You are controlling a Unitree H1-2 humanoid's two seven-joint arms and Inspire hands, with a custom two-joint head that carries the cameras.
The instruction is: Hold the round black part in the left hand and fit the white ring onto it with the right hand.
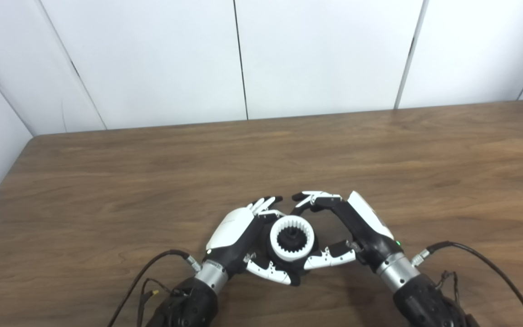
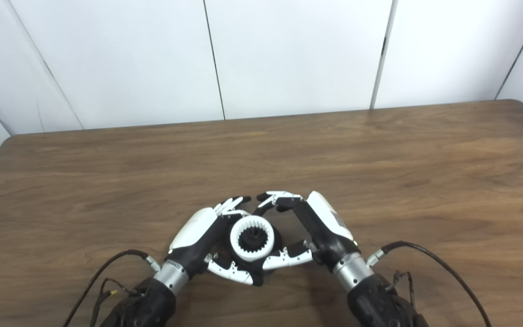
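Note:
The round black part (image 1: 298, 271) sits low in the middle, just above the table, with my left hand (image 1: 236, 231) shut on it, fingers behind and thumb in front. The white toothed ring (image 1: 291, 237) lies on top of the black part, whose dark hub shows through the ring's centre. My right hand (image 1: 357, 227) curves around the ring from the right. Its thumb (image 1: 329, 257) lies against the ring's near right edge. Its index finger reaches down to the ring's far edge, while the other fingers (image 1: 316, 198) arch past.
The brown wooden table (image 1: 288, 154) stretches away to white wall panels at the back. Black cables (image 1: 484, 263) trail from both wrists along the near edge.

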